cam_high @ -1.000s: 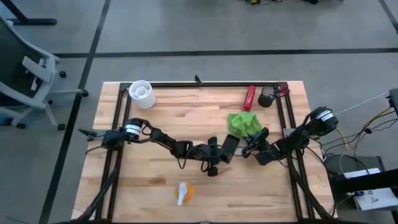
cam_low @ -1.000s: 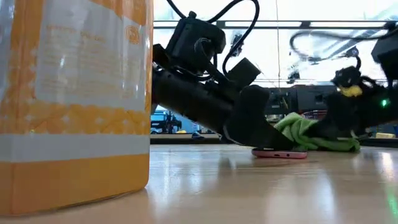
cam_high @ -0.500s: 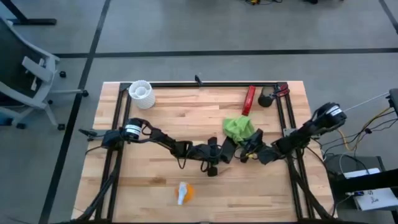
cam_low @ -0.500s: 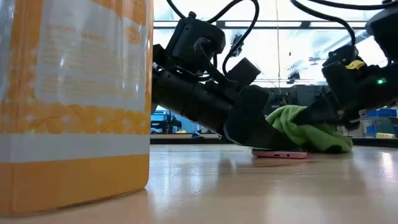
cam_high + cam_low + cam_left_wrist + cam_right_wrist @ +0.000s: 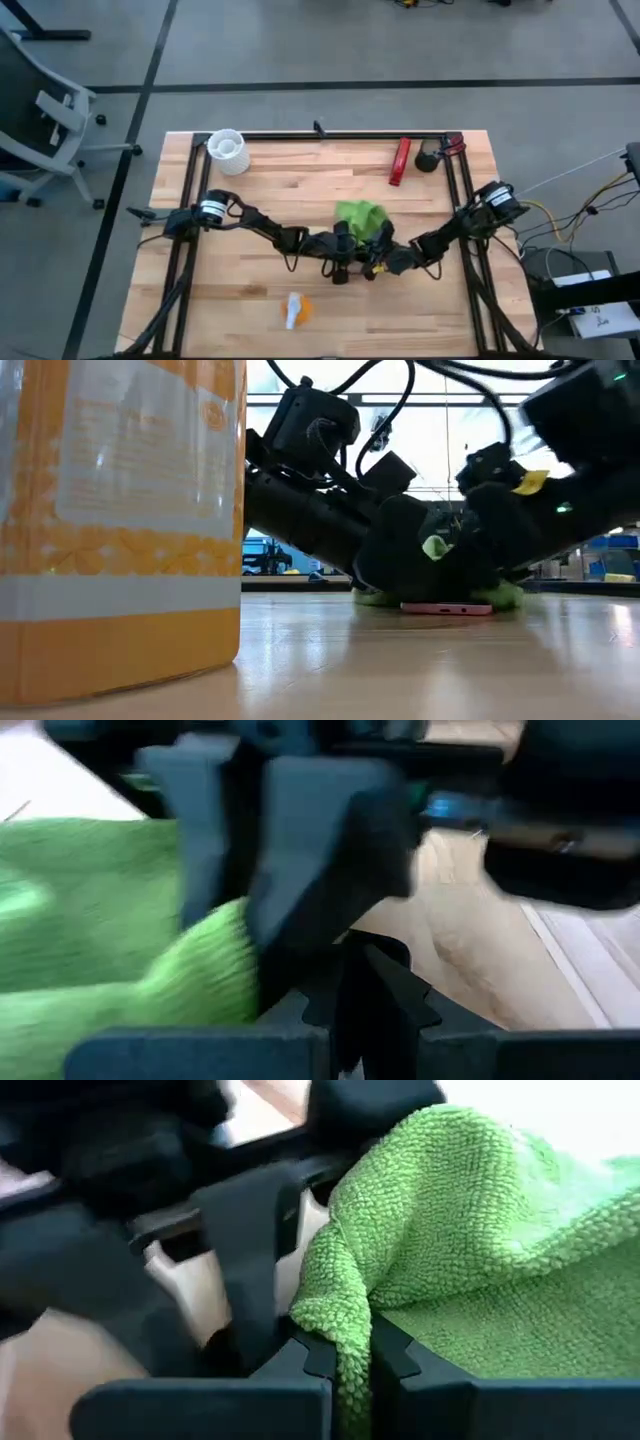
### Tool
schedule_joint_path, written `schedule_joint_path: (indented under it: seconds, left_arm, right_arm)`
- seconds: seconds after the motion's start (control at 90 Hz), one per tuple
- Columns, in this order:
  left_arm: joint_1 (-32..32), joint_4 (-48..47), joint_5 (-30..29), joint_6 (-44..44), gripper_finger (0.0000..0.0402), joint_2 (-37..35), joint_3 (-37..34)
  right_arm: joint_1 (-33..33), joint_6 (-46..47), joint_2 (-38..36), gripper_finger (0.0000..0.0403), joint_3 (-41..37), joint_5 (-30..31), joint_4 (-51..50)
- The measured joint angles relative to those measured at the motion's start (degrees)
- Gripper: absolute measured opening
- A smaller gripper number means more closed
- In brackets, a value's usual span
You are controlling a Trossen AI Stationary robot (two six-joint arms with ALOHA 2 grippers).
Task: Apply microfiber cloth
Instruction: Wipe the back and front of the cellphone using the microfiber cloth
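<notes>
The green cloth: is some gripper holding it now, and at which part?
Yes. The right gripper is shut on the microfiber cloth, pinching a hanging fold at its edge. The cloth lies bunched beside the left gripper at the table's middle.

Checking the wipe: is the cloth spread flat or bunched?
Bunched: the microfiber cloth hangs in folds, pinched by the right gripper.

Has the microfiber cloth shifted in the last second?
Yes. The microfiber cloth has moved left, away from the red tool, toward the left gripper.
</notes>
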Motion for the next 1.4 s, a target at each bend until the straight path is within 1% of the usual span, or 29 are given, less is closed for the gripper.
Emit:
schedule_joint_path:
  seconds: [0.278, 0.333, 0.4, 0.456, 0.567, 0.678, 0.756, 0.822, 0.878, 0.978, 1.067, 1.156, 1.233, 1.3, 1.4]
  left_arm:
    - [-0.24, -0.27, -0.34, -0.15, 0.0022, -0.05, 0.02]
    - [-0.24, -0.66, -0.33, -0.15, 0.0022, -0.11, 0.04]
    - [-0.24, -0.87, -0.22, -0.16, 0.0022, -0.39, 0.02]
    - [-0.36, -1.32, 0.04, -0.42, 0.0022, -1.3, 0.0]
    - [-0.57, -5.34, 0.85, 0.01, 0.0022, -4.5, -0.26]
    - [-0.5, -12.89, 0.55, 2.58, 0.0022, -9.11, -0.51]
    - [-0.19, -18.67, -1.23, 3.44, 0.0022, -13.39, -0.51]
    - [0.03, -23.56, -2.25, 3.59, 0.0022, -16.32, -0.49]
    - [0.31, -28.41, -2.36, 3.86, 0.0022, -17.95, -0.99]
    - [0.79, -33.28, -2.51, 3.28, 0.0022, -19.68, -2.31]
    - [1.05, -32.34, -2.49, 0.66, 0.0022, -19.58, -4.08]
    - [0.97, -31.62, -1.99, -2.44, 0.0022, -17.2, -5.39]
    - [0.12, -28.94, -1.0, -4.87, 0.0022, -15.15, -5.21]
    - [-1.05, -25.48, -2.11, -5.88, 0.0022, -12.26, -5.18]
    - [-2.52, -18.11, -2.25, -7.31, 0.0022, -9.48, -5.16]
  right_arm:
    - [-7.69, -3.53, -1.66, 0.0, -4.95, 1.11, 0.49]
    - [-8.02, -3.74, -3.31, 0.0, -6.75, 2.81, 0.06]
    - [-7.97, -4.53, -6.33, 0.0, -9.15, 6.64, -1.87]
    - [-7.39, -5.02, -9.98, 0.0, -11.53, 8.63, -3.49]
    - [-4.68, -5.11, -19.64, 0.0, -14.78, 8.69, -1.69]
    - [-0.82, -3.9, -28.7, 0.0, -16.67, 8.83, -8.52]
    - [1.84, 0.83, -34.68, 0.0, -16.62, 7.68, -16.48]
    - [3.99, 6.41, -37.15, 0.0, -16.12, 6.31, -25.02]
    - [5.99, 10.74, -38.42, 0.0, -15.52, 5.01, -29.96]
    - [9.16, 17.09, -37.99, 0.0, -14.49, 3.45, -34.25]
    - [11.09, 21.7, -35.79, 0.0, -14.27, 2.46, -35.83]
    - [11.71, 24.74, -32.56, 0.0, -13.31, 2.26, -34.84]
    - [11.35, 25.17, -28.93, 0.0, -12.2, 2.1, -35.4]
    - [10.58, 24.81, -25.41, 0.0, -10.45, 1.52, -34.27]
    - [8.94, 23.82, -19.83, 0.0, -7.91, 1.03, -33.2]
